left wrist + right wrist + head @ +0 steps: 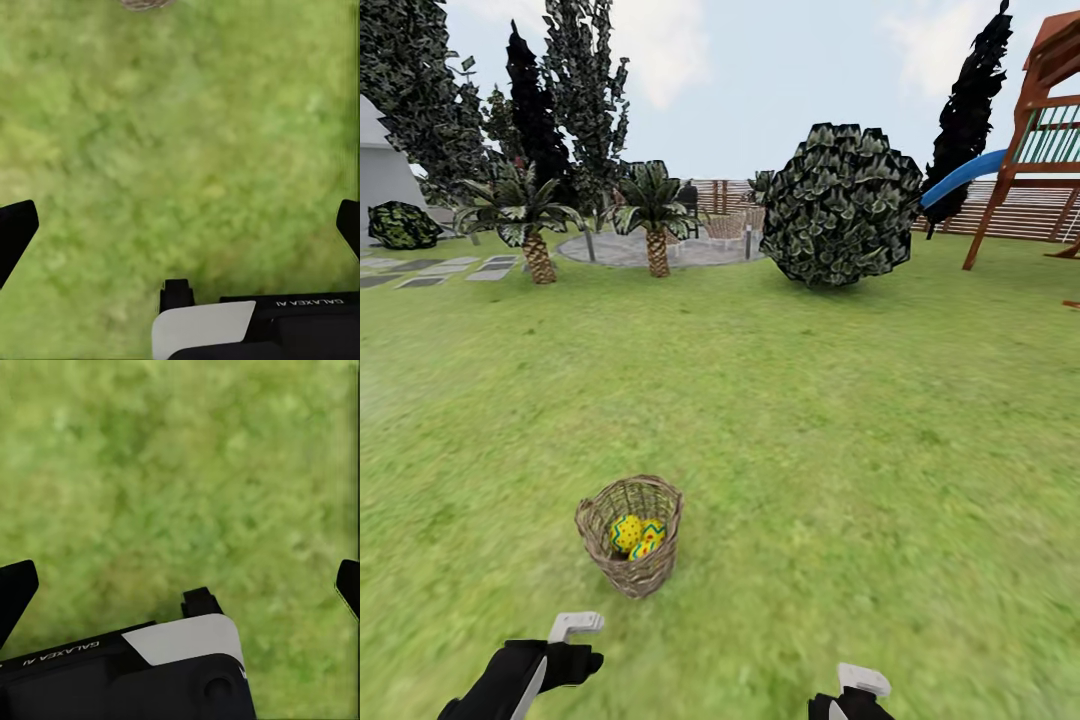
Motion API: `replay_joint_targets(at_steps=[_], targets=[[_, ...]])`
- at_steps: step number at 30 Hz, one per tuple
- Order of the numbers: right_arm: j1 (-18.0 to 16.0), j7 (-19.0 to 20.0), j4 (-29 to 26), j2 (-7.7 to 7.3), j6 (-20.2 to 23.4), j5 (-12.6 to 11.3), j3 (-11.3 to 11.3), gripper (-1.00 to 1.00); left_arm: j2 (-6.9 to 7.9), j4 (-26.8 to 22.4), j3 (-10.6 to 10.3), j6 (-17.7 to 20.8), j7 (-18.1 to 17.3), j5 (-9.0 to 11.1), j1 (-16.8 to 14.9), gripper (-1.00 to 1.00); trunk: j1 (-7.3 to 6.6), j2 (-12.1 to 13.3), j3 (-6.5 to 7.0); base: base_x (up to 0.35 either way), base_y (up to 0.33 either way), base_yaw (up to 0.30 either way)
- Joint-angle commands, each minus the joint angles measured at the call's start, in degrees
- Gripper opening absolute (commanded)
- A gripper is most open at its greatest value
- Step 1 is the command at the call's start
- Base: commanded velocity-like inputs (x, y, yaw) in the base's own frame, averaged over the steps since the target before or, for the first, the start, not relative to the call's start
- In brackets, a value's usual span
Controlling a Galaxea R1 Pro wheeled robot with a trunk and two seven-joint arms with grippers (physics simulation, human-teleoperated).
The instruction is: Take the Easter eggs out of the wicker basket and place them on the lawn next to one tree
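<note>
Both grippers hang low with fingers spread wide over bare lawn (840,400), holding nothing: left gripper (180,225) at 7 o'clock in the head view, right gripper (180,585) at 5 o'clock. Just ahead of the left one stands the basket (630,535), upright, with the eggs (637,536) inside. Trees (585,110) rise far off at 11 o'clock, beyond two palms (655,215).

Ahead of you: 2 short palms (538,215) (656,210) with scaly trunks, side by side before a round paved patch (690,250). To their right, a big round dark-leaved bush (842,205). Far right, a wooden play frame (1040,130) with a blue slide (960,178). Slatted fence (1020,212) behind. Stepping slabs (455,268) far left, beside a small bush (400,225).
</note>
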Motion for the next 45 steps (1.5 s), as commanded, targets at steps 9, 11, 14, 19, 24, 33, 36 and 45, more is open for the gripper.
replay_joint_targets(at_steps=[9,11,14,19,24,33,36,45], targets=[[0.0,-0.2,-0.1,0.03,0.1,-0.5,-0.1,1.00,-0.04,-0.1,0.3,-0.2,-0.5,-0.6,0.0,1.00,0.03,-0.1,-0.07,0.229,0.076,0.000],[0.0,-0.2,-0.1,0.03,0.1,-0.5,-0.1,1.00,-0.04,-0.1,0.3,-0.2,-0.5,-0.6,0.0,1.00,0.03,-0.1,-0.07,0.214,0.217,0.000],[0.0,-0.2,-0.1,0.01,0.1,-0.5,-0.2,1.00,-0.04,-0.1,0.3,-0.3,-0.5,-0.6,0.0,1.00,0.03,-0.1,-0.07,0.210,0.199,0.000],[0.0,-0.2,-0.1,-0.03,0.1,-0.5,-0.2,1.00,-0.04,-0.1,0.2,-0.5,-0.5,-0.6,0.0,1.00,0.03,-0.1,-0.07,0.209,0.069,0.163],[0.0,-0.2,-0.1,0.00,0.1,-0.5,-0.2,1.00,-0.04,-0.1,0.2,-0.8,-0.5,-0.6,0.0,1.00,0.03,-0.1,-0.07,0.209,0.010,0.269],[0.0,-0.2,-0.1,-0.06,0.1,-0.5,-0.2,1.00,-0.27,-0.1,0.1,-0.9,-0.5,-0.7,0.0,1.00,0.03,-0.1,-0.07,0.072,0.063,0.063],[0.0,-0.2,-0.1,-0.06,0.1,-0.5,-0.3,1.00,-0.29,-0.1,0.1,-0.9,-0.5,-0.7,0.0,1.00,0.03,-0.1,-0.07,0.002,0.079,0.001],[0.0,-0.2,-0.1,-0.06,0.1,-0.5,-0.2,1.00,-0.32,-0.1,0.1,-0.9,-0.6,-0.7,0.0,1.00,0.03,-0.1,-0.07,0.000,0.011,0.000]])
